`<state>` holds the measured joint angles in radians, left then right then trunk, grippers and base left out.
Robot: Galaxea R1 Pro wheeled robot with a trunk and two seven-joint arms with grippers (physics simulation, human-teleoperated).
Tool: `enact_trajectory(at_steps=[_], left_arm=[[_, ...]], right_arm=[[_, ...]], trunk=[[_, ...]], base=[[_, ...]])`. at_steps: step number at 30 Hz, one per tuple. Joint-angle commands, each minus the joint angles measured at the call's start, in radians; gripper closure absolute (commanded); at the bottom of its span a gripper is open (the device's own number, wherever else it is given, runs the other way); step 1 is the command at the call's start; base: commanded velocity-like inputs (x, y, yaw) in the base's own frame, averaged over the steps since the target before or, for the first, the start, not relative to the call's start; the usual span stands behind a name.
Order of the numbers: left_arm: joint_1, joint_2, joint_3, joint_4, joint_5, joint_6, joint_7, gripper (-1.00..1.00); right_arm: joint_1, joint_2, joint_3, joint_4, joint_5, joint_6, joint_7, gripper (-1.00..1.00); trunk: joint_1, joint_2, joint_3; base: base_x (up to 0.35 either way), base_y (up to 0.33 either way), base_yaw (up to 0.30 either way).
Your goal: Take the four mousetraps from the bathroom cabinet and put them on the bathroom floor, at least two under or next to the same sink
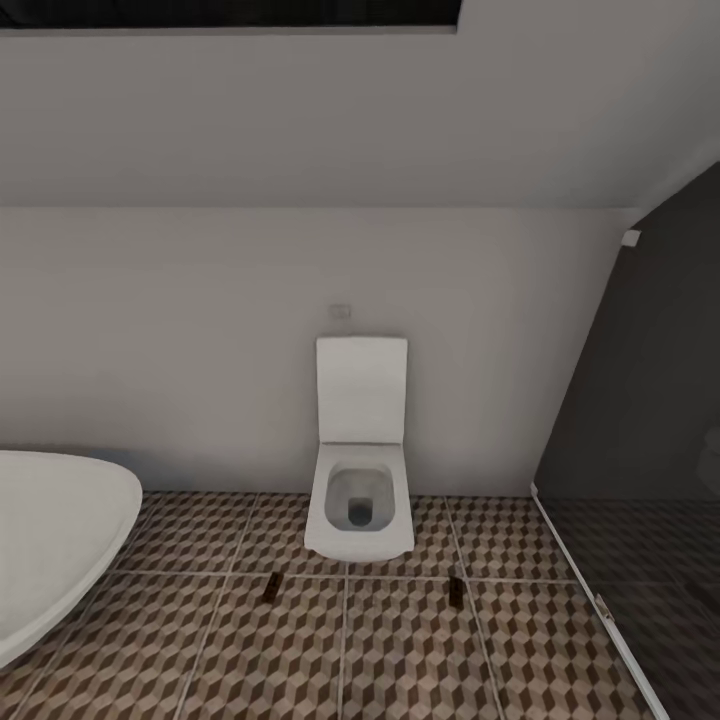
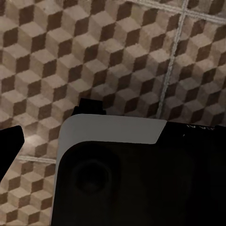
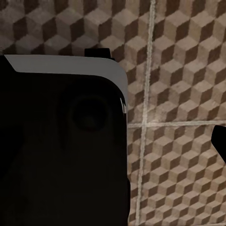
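Two mousetraps are seen lying flat on the bathroom floor (image 1: 400, 650) in the head view: one mousetrap (image 1: 271, 588) off one front corner of the white toilet (image 1: 360, 500), the other mousetrap (image 1: 456, 591) off the opposite front corner. Both are small dark slabs, well apart from each other and just in front of the toilet base, resting on the cube-patterned tiles near a grout line. Their placement can be judged as partly satisfying the task, since they share one floor surface, but no vanity basin is visible here, so it cannot be told whether they count as next to a sink.

At the head view's left edge the curved white rim of a bathtub (image 1: 60, 540) is shown, and to the right a dark glass partition (image 1: 640, 430) is set on a pale floor rail. The pale wall (image 1: 200, 340) behind the toilet carries a small plate just above the raised lid.

Both wrist views are pointed down at tiles, with a dark rounded body of the robot (grey-edged, probably its base) taking up much of each picture. A dark sliver is visible at the edge of each wrist picture, possibly a fingertip. How far either pair of jaws is parted, and whether anything is held, cannot be told from these pictures. The arms appear to be kept low and tucked for travel, which is only a judgement.
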<state>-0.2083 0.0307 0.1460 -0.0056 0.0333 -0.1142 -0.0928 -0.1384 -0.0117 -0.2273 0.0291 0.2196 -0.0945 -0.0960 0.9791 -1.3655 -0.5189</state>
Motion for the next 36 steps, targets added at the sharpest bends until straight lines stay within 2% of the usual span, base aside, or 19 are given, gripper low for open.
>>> enact_trajectory(at_steps=[1,13,36], left_arm=[[-0.001,0.001,0.006,0.001,0.004,-0.003,-0.005,-1.0],[0.0,0.003,0.003,0.0,0.0,-0.006,-0.006,-1.0],[0.0,0.003,0.003,0.001,0.0,-0.007,-0.006,-1.0]], right_arm=[[-0.001,0.0,-0.009,0.003,0.01,-0.005,-0.003,-1.0],[-0.001,-0.001,-0.009,0.003,0.01,-0.005,0.0,-1.0],[-0.001,-0.002,-0.009,0.002,0.009,-0.001,0.002,-1.0]], trunk=[[0.0,-0.001,-0.001],[0.0,-0.001,-0.001],[-0.088,0.16,0.071]], base=[[0.0,0.0,0.0],[0.0,0.0,0.0],[0.0,0.0,0.0]])
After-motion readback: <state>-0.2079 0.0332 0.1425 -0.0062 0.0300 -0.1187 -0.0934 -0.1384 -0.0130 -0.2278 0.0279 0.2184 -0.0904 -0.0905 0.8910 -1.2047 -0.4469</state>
